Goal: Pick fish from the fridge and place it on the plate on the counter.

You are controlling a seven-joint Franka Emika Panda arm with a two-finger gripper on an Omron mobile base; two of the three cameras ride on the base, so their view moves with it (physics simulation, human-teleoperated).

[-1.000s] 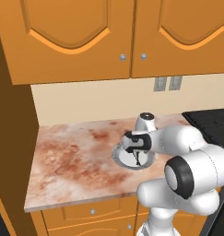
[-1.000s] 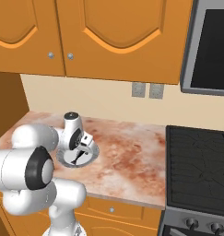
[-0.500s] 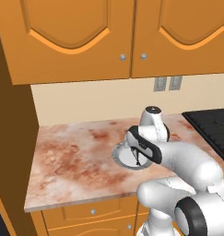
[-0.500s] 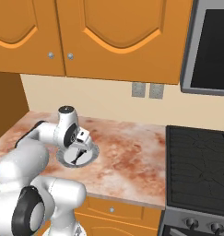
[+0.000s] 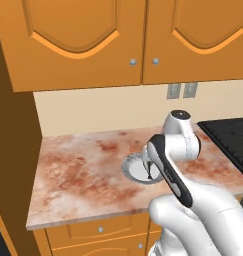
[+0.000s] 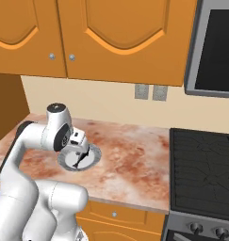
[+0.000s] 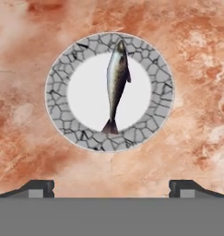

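Observation:
A slim silvery-grey fish [image 7: 117, 83] lies along the middle of the round plate [image 7: 58, 99], which has a cracked-stone rim. The plate [image 5: 133, 167] [image 6: 94, 157] rests on the mottled reddish counter [image 5: 83, 170] [image 6: 130, 160]. My gripper [image 7: 111, 186] hangs open above the plate with nothing between its fingertips [image 7: 39, 186]. In the right base view the gripper [image 6: 82, 150] points down over the plate. In the left base view my own arm covers the plate's right side. The fridge is out of view.
A black stovetop [image 6: 200, 169] [image 5: 230, 137] borders the counter on the right, with a microwave [image 6: 215, 47] above it. Orange wall cabinets [image 5: 78, 40] hang overhead, and a tall wooden panel [image 5: 13, 165] closes the left end. Two wall outlets [image 6: 151, 92] sit on the backsplash.
My hand has lifted away from the plate and the arm has swung its elbow down toward the base. The fish stays on the plate.

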